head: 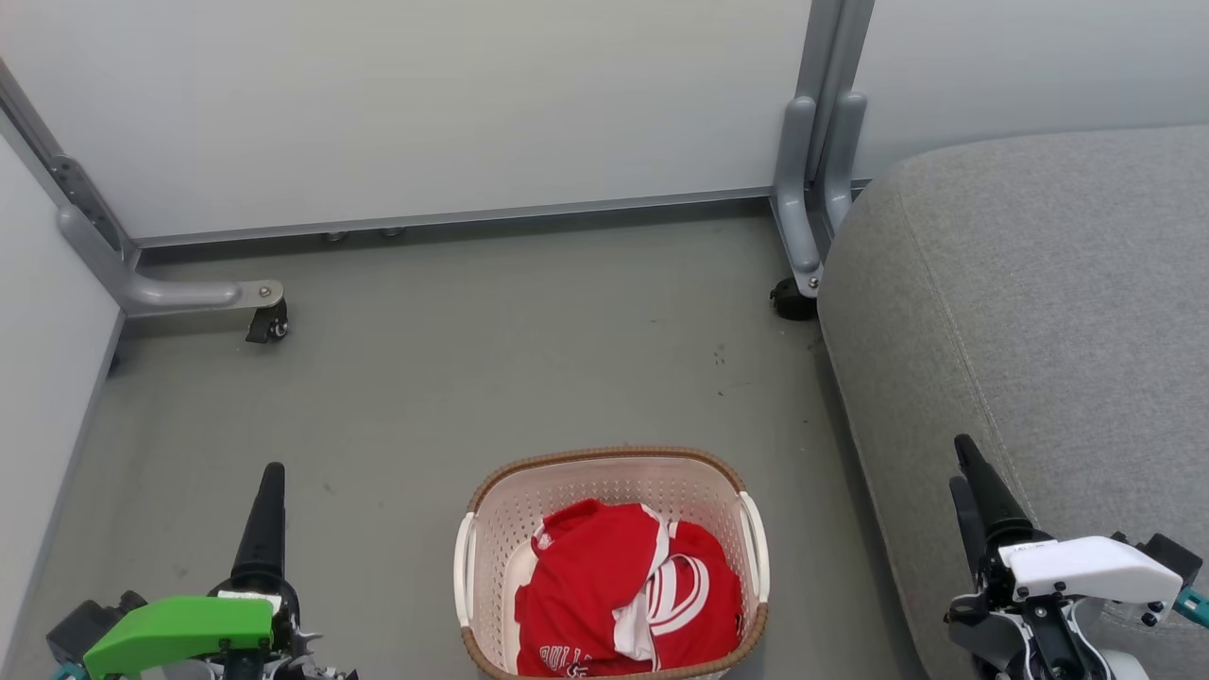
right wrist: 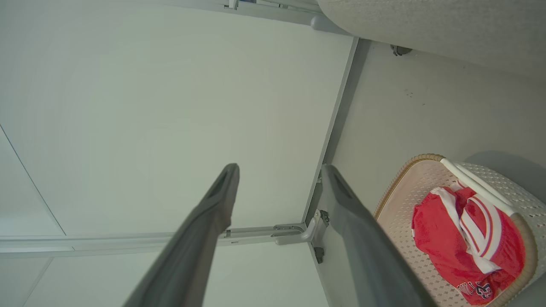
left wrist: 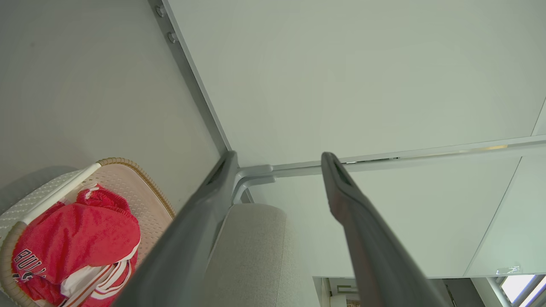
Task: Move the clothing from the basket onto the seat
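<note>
Head view: red clothing [head: 623, 595] waits in the basket [head: 604, 455] at 6 o'clock, not yet lifted.

The left gripper [left wrist: 277, 157] at 8 o'clock and the right gripper [right wrist: 279, 168] at 4 o'clock flank the basket. Each wrist view shows its jaws apart and holding nothing. The first step looks to be a reach into the basket. The right arm seems the better choice, since the grey seat [head: 1058, 283] spreads from 2 to 4 o'clock on its side. It should come straight down over the heap, clear of the brown rim and white handles, and pinch a raised fold deep enough to gather cloth. Lifting high before swinging over would keep trailing fabric from dragging the light basket. The clothing is a crumpled bright red pile with white stripe trim and part of some block lettering at its near edge.
</note>
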